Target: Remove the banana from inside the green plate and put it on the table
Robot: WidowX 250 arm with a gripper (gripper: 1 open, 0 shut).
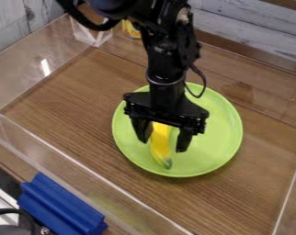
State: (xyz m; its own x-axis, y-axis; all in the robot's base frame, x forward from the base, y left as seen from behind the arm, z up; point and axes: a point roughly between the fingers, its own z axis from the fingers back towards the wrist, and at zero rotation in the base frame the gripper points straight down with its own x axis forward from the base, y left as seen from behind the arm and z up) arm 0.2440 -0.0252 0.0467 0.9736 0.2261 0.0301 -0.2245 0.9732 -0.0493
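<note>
Black fingers (143, 129) spread wide, holding nothing, straddle curved yellow banana (161, 142) on glossy round green plate (222, 138)

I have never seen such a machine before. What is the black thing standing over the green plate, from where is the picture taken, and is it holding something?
The black thing is a robot arm. Its lower part, the end effector, works like a hand with two fingers. It points straight down, with its fingers spread open on either side of a yellow banana.

There is only one picture of this moment, taken by a camera that looks down at the arm from above and in front.

The banana lies inside a round green plate, which rests on a brown wooden table with clear plastic walls. A blue object sits at the bottom edge, outside the walls.

Nothing is held yet: the fingers are open around the banana, not closed on it.
</note>
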